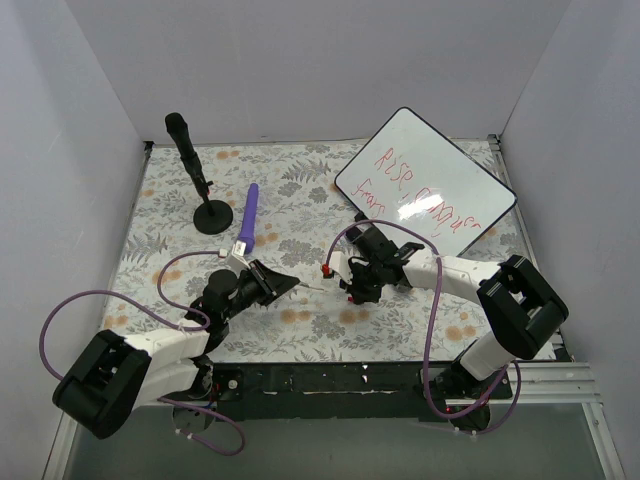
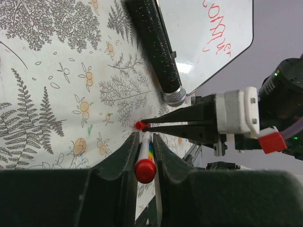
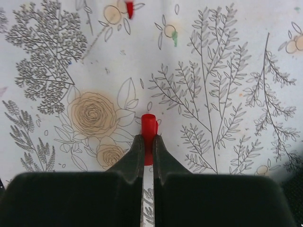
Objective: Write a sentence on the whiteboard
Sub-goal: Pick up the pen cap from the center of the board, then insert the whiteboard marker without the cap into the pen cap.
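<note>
top external: the whiteboard (image 1: 450, 160) lies angled at the far right of the floral table (image 1: 300, 190), the sentence (image 1: 440, 205) in red on it. nearer, the left gripper (image 2: 146, 142) pinches a thin white marker (image 2: 146, 158); the right gripper (image 3: 147, 142) is closed on a red cap (image 3: 148, 124).

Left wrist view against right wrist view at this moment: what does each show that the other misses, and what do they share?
Only the left wrist view shows the whiteboard with part of the red sentence, a black glittery cylinder, and the left gripper shut on a red-ended marker. Only the right wrist view shows a large rose print. Both show the floral tablecloth and the right gripper shut on a small red piece.
</note>
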